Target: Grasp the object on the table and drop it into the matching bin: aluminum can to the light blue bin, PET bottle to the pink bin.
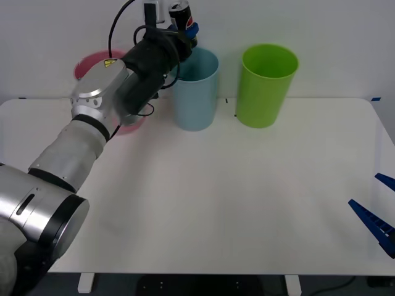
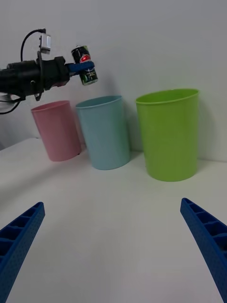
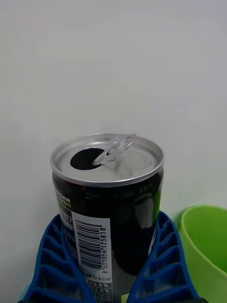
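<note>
My left gripper (image 1: 184, 29) is shut on the aluminum can (image 1: 181, 13), a small black can with a silver top. It holds the can upright in the air over the light blue bin (image 1: 196, 92), above the rim on the side nearest the pink bin (image 1: 92, 65). The right wrist view shows the can (image 2: 84, 65) well above the light blue bin (image 2: 105, 132), with the pink bin (image 2: 56, 130) beside it. In the left wrist view both blue fingers (image 3: 56, 265) press the can (image 3: 106, 208). My right gripper (image 1: 376, 216) waits open well above the table's right side.
A lime green bin (image 1: 266, 83) stands next to the light blue one on the white table (image 1: 216, 203). My left arm hides part of the pink bin. A white wall rises close behind the bins.
</note>
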